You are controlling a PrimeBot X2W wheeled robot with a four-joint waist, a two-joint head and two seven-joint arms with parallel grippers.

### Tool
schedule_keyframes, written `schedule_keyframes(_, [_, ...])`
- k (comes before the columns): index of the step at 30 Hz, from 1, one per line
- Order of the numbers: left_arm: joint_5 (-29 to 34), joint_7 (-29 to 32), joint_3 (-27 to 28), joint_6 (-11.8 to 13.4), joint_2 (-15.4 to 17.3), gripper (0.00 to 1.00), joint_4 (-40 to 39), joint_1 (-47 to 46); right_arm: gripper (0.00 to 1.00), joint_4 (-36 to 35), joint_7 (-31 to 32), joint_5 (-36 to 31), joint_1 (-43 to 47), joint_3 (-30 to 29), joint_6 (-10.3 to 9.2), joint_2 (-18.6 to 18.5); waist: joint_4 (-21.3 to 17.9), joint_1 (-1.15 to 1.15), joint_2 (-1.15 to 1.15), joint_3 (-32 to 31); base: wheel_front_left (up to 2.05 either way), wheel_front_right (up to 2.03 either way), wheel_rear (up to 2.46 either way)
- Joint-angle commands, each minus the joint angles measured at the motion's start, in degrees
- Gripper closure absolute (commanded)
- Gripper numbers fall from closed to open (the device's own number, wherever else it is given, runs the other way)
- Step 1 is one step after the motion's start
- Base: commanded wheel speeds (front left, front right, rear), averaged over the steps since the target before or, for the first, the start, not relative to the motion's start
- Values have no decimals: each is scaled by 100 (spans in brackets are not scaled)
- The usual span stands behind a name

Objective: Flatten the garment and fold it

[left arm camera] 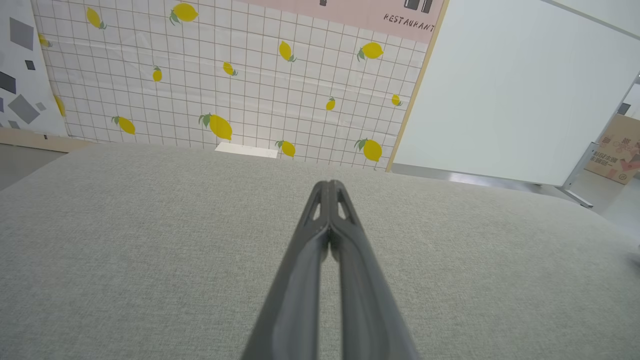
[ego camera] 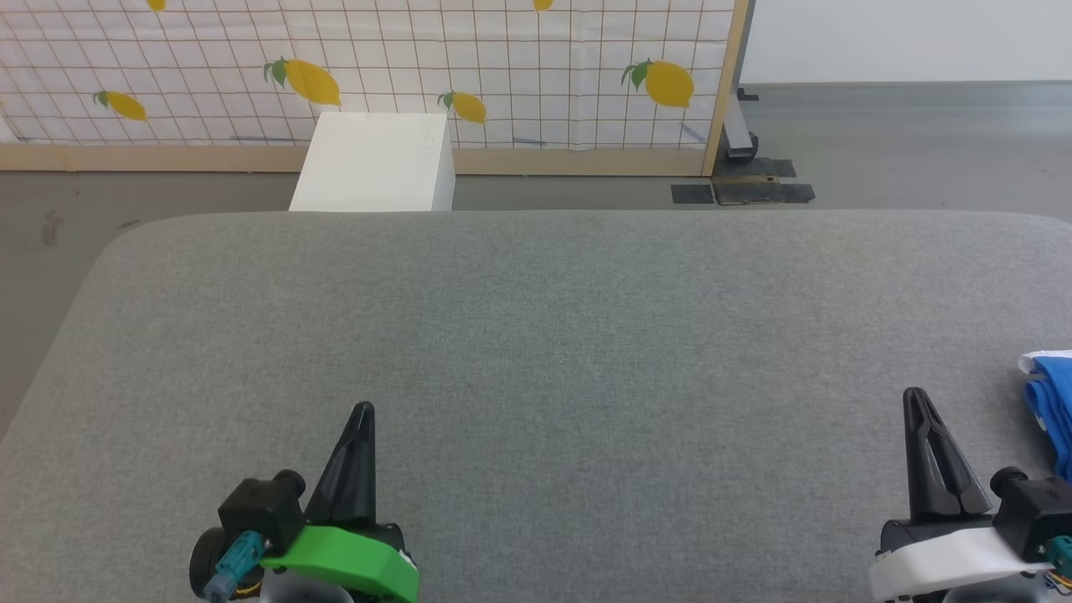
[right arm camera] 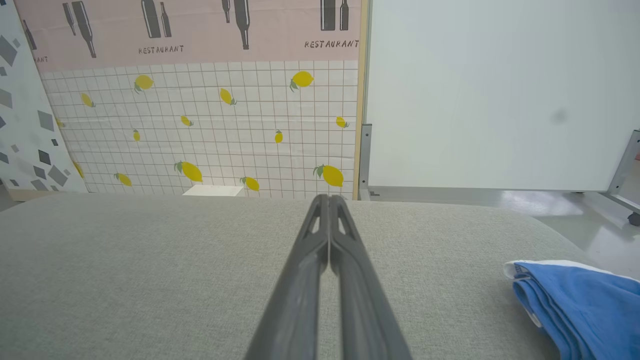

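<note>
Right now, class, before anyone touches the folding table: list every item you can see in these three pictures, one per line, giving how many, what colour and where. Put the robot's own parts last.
garment: one, bright blue with white trim, folded at the table's right edge, beside the right claw
table: one, grey fabric top, in front of the robot
box: one, white, on the floor behind the table
lemon screen: one, white grid with yellow lemons, wood-framed, behind the box
tape patches: a few, black, on the floor by the screen's right end
cardboard box: one, brown, far right of the left wrist view
left claw: one, dark, shut, at the table's near left
right claw: one, dark, shut, at the table's near right
</note>
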Motion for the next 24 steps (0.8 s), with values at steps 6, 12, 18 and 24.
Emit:
schedule_keyframes(6, [165, 91, 56, 52, -3, 100, -46, -15, 100, -15, 90, -34, -55, 58, -1, 2, -9, 0, 0, 4, 0, 0, 0])
schedule_keyframes(12, [236, 161, 85, 74, -5, 100, -74, -22, 100, -21, 157, -51, -79, 93, -1, 3, -17, 0, 0, 9, 0, 0, 0])
schedule_keyframes(18, [311, 233, 116, 97, -6, 100, -103, -28, 100, -27, 226, -69, -104, 129, -2, 4, -26, 0, 0, 13, 0, 0, 0])
schedule_keyframes(24, [430, 348, 164, 133, -8, 100, -149, -39, 100, -38, 337, -98, -143, 186, -2, 5, -39, 0, 0, 20, 0, 0, 0])
